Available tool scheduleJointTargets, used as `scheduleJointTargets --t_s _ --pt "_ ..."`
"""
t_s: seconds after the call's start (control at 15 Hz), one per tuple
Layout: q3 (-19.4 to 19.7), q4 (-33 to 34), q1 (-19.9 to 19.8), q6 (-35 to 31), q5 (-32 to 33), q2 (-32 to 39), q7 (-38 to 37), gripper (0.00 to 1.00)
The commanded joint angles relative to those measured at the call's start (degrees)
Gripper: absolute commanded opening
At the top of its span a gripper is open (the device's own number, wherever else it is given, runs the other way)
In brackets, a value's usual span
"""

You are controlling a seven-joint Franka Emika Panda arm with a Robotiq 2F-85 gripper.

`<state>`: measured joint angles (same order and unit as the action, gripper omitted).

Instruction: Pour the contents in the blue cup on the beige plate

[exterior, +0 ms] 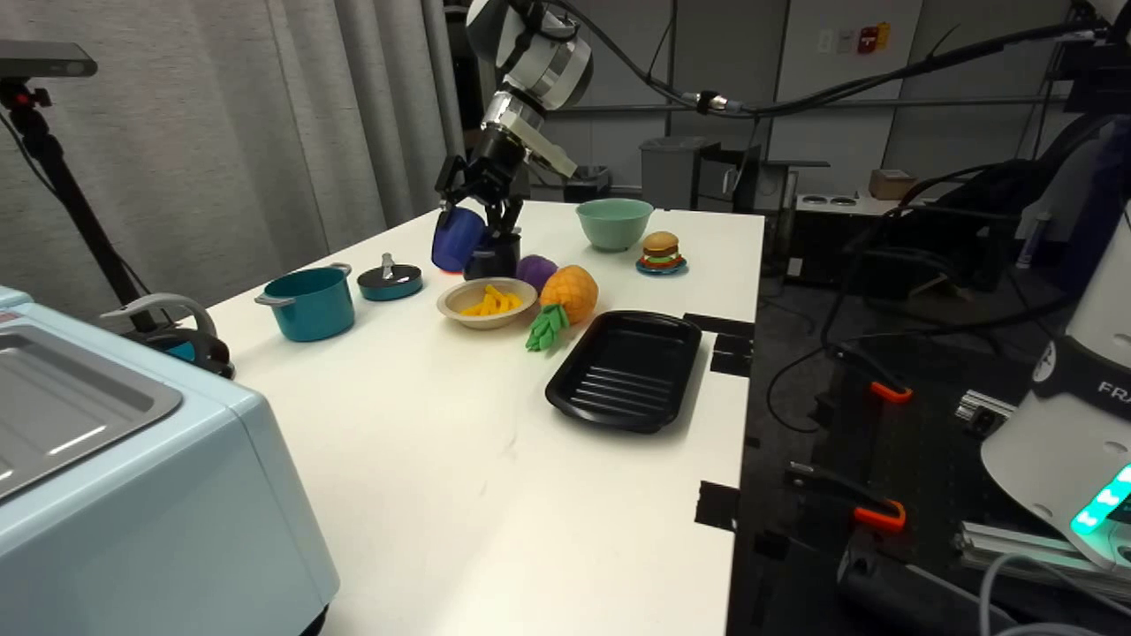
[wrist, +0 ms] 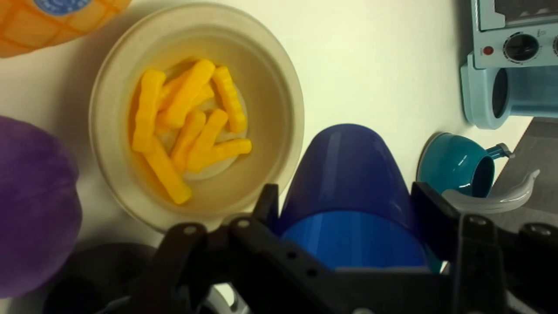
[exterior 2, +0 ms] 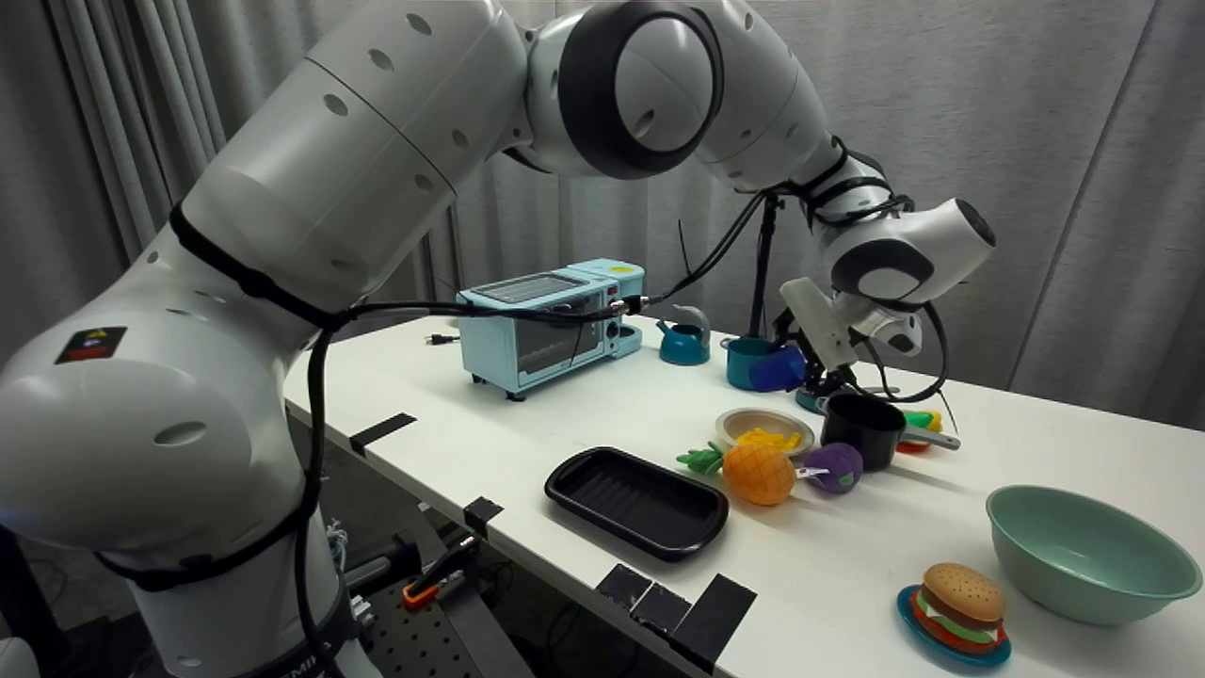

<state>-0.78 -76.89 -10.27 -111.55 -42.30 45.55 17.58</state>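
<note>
The blue cup is tilted between my gripper's two fingers, which press on its sides. In the wrist view its narrow base points away from the palm and its lighter inside faces the palm; part of the inside is hidden by the gripper. In both exterior views the cup hangs above the table, beside the beige plate. In the wrist view the beige plate lies left of the cup, nearly touching it in the picture. Several yellow fry-shaped pieces lie in the plate.
A black pot, a purple eggplant and an orange pineapple stand close around the plate. A black tray, a teal pot, its lid, a kettle and a green bowl are also on the table.
</note>
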Motion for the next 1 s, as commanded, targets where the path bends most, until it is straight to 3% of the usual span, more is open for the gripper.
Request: scheduleJointTargets --t_s 0.0,0.07,0.13,0.6,0.67,0.93 --pt "-1.5 -1.4 -1.3 -0.3 0.9 -1.3 1.6 0.52" --pt "-1.6 -1.3 -1.4 0.2 1.0 -1.3 1.9 0.52" --pt "-1.4 0.1 -1.0 -0.2 1.0 0.1 -0.1 0.77" --pt "-1.4 0.1 -1.0 -0.2 1.0 0.1 0.1 0.77" --pt "-1.4 0.1 -1.0 -0.2 1.0 0.1 0.1 0.52" --pt "-1.6 0.0 -1.0 -2.4 1.5 0.5 4.3 0.52"
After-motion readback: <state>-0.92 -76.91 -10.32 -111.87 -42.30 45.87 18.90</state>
